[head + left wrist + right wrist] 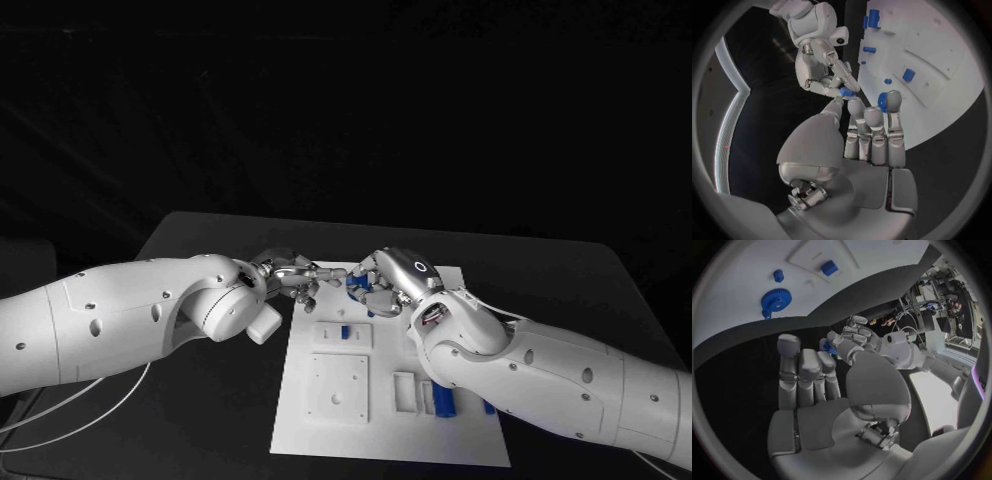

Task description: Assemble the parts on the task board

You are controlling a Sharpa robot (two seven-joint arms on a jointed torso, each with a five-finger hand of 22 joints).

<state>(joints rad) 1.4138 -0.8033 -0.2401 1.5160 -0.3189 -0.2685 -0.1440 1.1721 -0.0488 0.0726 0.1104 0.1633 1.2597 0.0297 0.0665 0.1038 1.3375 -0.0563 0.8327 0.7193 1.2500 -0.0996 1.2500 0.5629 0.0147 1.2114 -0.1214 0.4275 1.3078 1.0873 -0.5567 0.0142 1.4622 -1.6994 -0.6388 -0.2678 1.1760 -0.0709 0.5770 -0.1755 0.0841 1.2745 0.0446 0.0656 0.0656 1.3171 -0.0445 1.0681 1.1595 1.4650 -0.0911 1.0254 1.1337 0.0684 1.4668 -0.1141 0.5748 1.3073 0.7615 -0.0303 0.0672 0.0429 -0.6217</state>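
Both hands meeting over far edge of task board (389, 420): right hand pinching one small blue part (355, 282) between fingertips, left hand's fingertips open beside it. Looks like mid hand-over. Next up, probably one side letting go, then seating it on board.

My left robot hand (293, 277) and right robot hand (387, 280) are crowding the board's (339, 440) far edge; its near half is lying open.
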